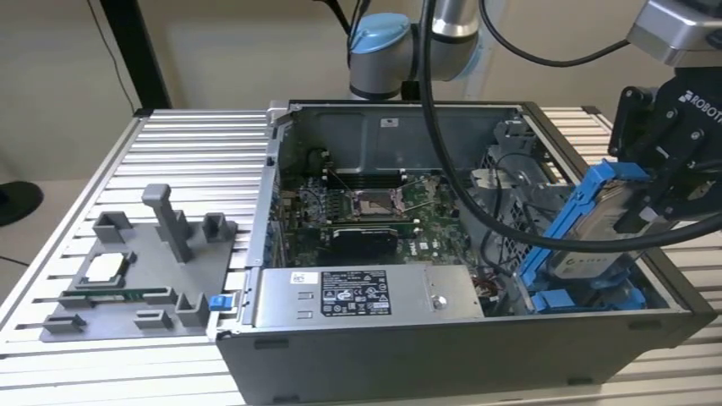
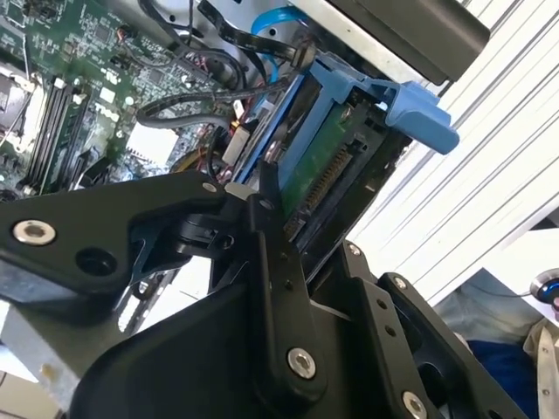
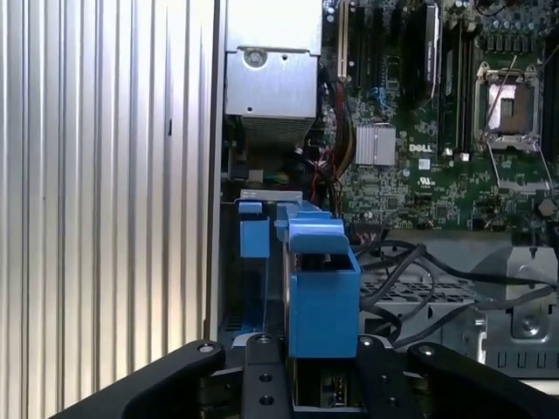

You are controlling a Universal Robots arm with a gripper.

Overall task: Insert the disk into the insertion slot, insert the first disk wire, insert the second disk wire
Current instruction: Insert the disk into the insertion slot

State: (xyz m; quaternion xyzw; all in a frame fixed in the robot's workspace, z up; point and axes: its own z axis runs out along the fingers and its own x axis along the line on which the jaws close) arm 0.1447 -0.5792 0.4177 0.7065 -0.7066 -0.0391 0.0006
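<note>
Blue plastic is framing the disk [image 1: 593, 252], which the gripper [image 1: 641, 213] is clamping by its upper end, its fingers [image 2: 278, 253] pinching on the flat faces. The disk is hanging tilted, its low end dipping into the case [image 1: 451, 351] just above the slot [image 1: 570, 300] at the exterior view's right. It is not seated. Black cables [image 1: 510, 222] are lying just beside it, toward the board [image 1: 373, 211]. Doing this step well probably means lining the carrier's edges up with the slot's blue rails, flattening the tilt as the low end is entering, and steering off the cables so none is getting trapped underneath. A gentle, straight push seems safer than force.
</note>
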